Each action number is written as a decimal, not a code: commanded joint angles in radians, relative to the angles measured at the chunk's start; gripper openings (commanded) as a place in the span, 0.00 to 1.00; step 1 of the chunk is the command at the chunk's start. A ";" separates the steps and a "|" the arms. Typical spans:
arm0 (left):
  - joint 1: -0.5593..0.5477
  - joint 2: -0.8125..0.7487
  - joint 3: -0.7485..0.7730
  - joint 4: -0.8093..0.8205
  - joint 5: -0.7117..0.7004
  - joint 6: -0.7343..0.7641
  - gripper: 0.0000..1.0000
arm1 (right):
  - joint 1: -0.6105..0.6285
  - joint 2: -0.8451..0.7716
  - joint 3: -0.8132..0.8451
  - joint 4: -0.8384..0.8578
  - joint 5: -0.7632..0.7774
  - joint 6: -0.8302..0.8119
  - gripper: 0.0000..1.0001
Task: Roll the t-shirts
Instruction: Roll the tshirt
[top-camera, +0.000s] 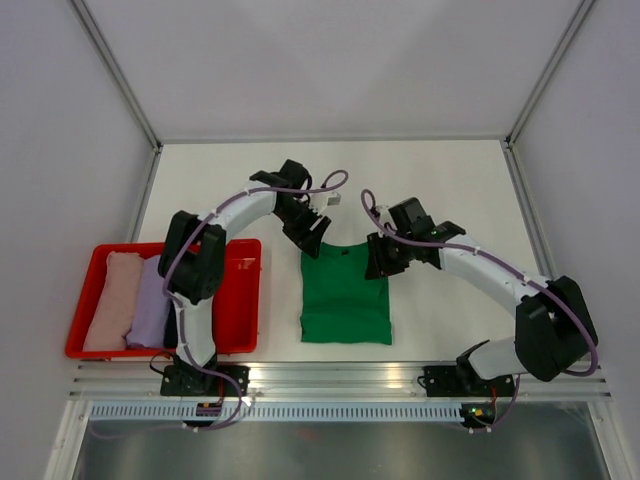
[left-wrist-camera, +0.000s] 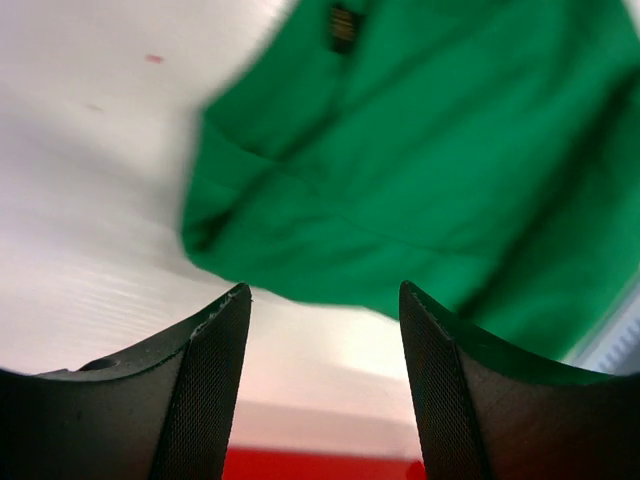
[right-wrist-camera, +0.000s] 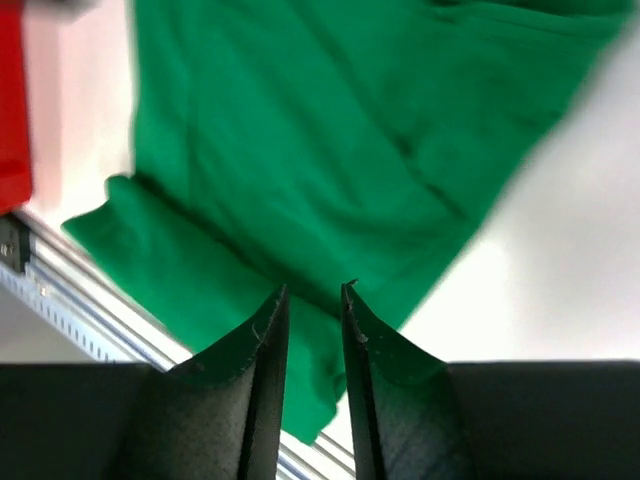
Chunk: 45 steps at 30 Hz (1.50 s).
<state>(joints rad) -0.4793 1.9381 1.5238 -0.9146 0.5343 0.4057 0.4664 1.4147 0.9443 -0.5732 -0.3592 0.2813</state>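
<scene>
Left gripper (left-wrist-camera: 325, 300) and right gripper (right-wrist-camera: 315, 290) at far corners of green t-shirt (top-camera: 345, 295)

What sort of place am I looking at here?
Probably a robotics lab cell, not a home: left arm and right arm bolted to a metal rail, a white table walled by plain panels, and a red tray of shirts.

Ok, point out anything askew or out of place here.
Nothing stands out. The green t-shirt lies flat mid-table, folded narrow, only mildly creased; the other t-shirts sit rolled side by side in the red tray.
</scene>
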 joint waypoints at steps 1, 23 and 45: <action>-0.004 0.097 0.038 0.123 -0.197 -0.174 0.67 | 0.126 -0.036 -0.022 0.134 -0.046 -0.050 0.37; -0.028 0.211 0.013 0.158 -0.025 -0.105 0.86 | 0.488 -0.033 -0.196 0.378 0.082 -0.182 0.51; -0.027 0.252 0.093 0.189 -0.149 -0.111 0.02 | 0.486 0.138 -0.130 0.256 -0.136 -0.326 0.45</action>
<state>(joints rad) -0.5076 2.1502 1.5753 -0.7712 0.5064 0.2832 0.9489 1.5265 0.7910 -0.2367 -0.4225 -0.0174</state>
